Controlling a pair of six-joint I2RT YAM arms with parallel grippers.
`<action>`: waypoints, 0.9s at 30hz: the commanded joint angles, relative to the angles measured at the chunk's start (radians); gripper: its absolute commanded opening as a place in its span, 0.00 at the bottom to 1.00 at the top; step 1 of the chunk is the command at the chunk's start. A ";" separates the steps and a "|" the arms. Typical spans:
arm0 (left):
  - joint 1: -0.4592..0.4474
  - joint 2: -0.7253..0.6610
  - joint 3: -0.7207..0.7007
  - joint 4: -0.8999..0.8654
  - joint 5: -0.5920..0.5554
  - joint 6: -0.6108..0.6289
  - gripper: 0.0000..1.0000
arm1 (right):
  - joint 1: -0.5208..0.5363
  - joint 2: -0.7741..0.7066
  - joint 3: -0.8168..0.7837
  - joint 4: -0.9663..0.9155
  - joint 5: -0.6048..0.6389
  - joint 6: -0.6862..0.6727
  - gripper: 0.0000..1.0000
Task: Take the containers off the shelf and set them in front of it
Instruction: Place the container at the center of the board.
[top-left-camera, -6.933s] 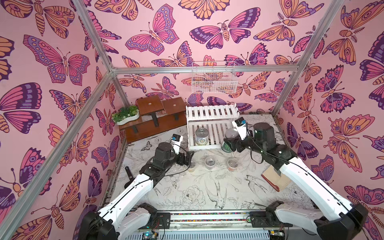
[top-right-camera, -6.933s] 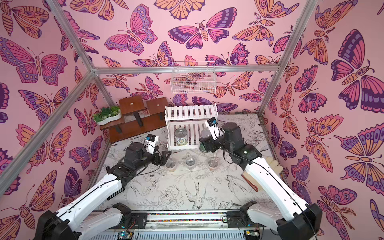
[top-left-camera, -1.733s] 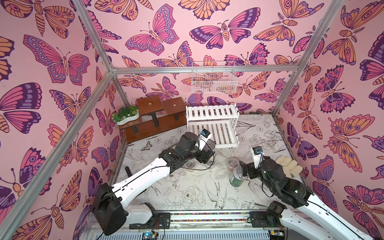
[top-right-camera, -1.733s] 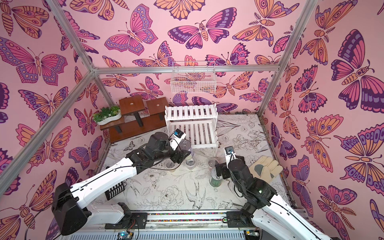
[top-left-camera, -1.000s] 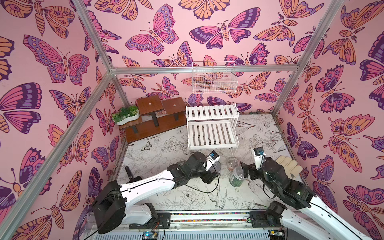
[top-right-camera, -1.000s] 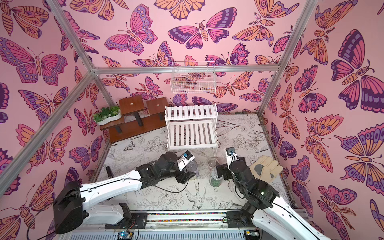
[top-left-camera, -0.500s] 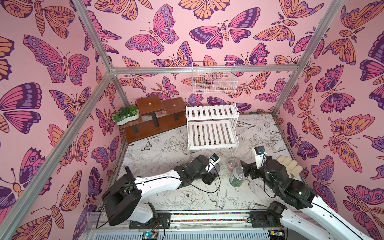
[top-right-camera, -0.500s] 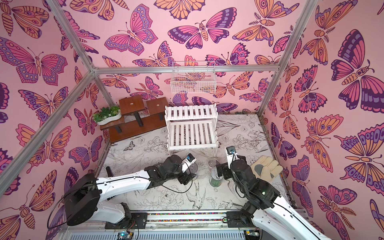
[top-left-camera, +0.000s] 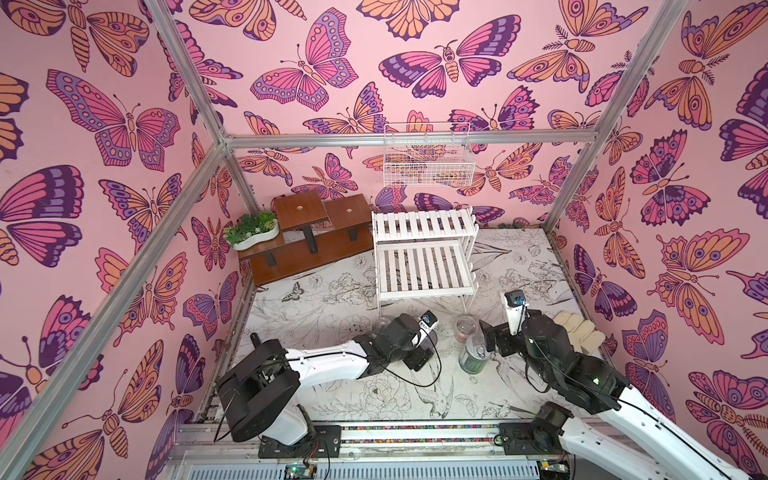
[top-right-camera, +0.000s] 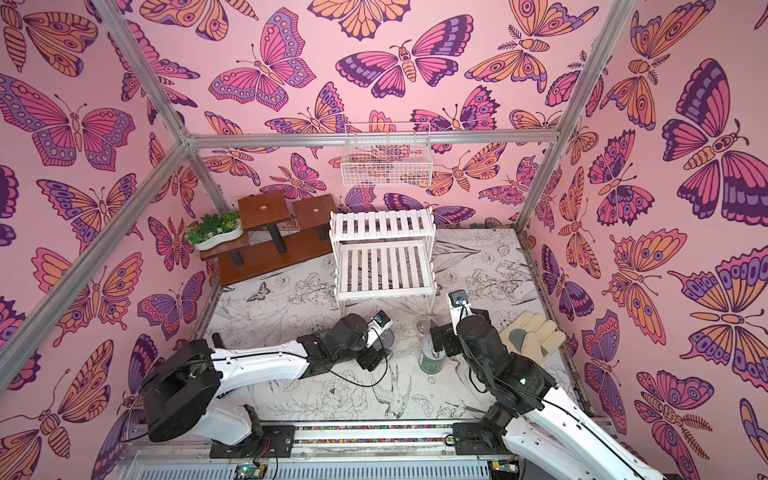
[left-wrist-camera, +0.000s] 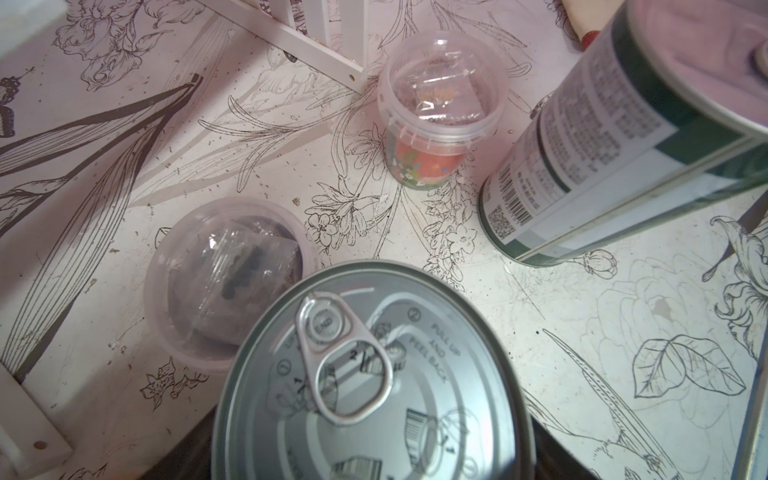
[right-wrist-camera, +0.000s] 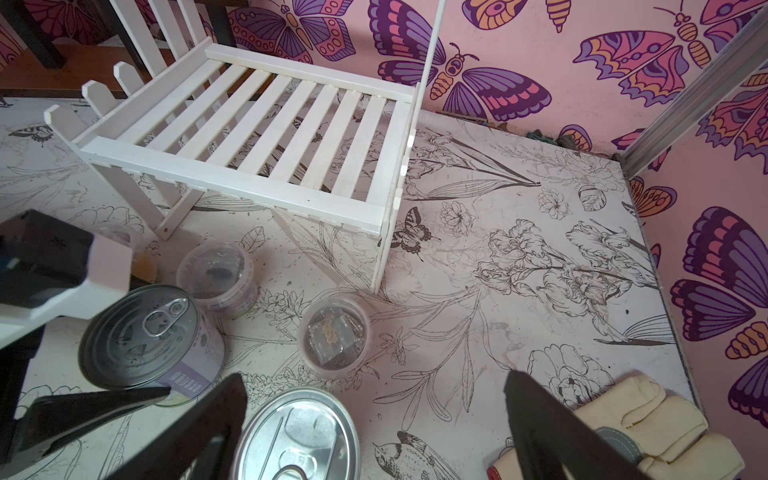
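Note:
The white slatted shelf (top-left-camera: 424, 266) stands empty in both top views. In front of it, my left gripper (top-left-camera: 415, 357) is shut on the white-labelled can (right-wrist-camera: 149, 336); its lid (left-wrist-camera: 365, 374) fills the left wrist view. One black finger (right-wrist-camera: 83, 409) lies along the can. The dark cup (left-wrist-camera: 226, 278) and the red-orange cup (left-wrist-camera: 436, 112) stand on the mat close by. A third cup (right-wrist-camera: 124, 241) is half hidden behind the left wrist. My right gripper (right-wrist-camera: 374, 376) hangs open over the upright watermelon can (top-left-camera: 473, 357), without touching it.
A brown stepped stand (top-left-camera: 316, 237) with a white planter (top-left-camera: 251, 230) sits at the back left. A white wire basket (top-left-camera: 428, 160) hangs on the back wall. A cream glove (top-left-camera: 577, 332) lies to the right of my right arm.
Both cans have come off the shelf since the oldest frames. Over the last second my left gripper has carried its can slightly right and lower, beside the dark cup. My right arm barely moved.

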 joint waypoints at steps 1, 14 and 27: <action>-0.003 0.019 -0.005 0.032 -0.020 0.013 0.78 | -0.007 0.006 0.036 0.003 0.001 -0.010 0.99; -0.003 0.032 -0.002 0.028 -0.007 0.008 0.88 | -0.006 0.025 0.034 0.020 0.000 -0.018 0.99; -0.003 -0.103 0.008 -0.056 -0.045 -0.001 1.00 | -0.104 0.070 0.043 0.085 -0.095 -0.026 0.99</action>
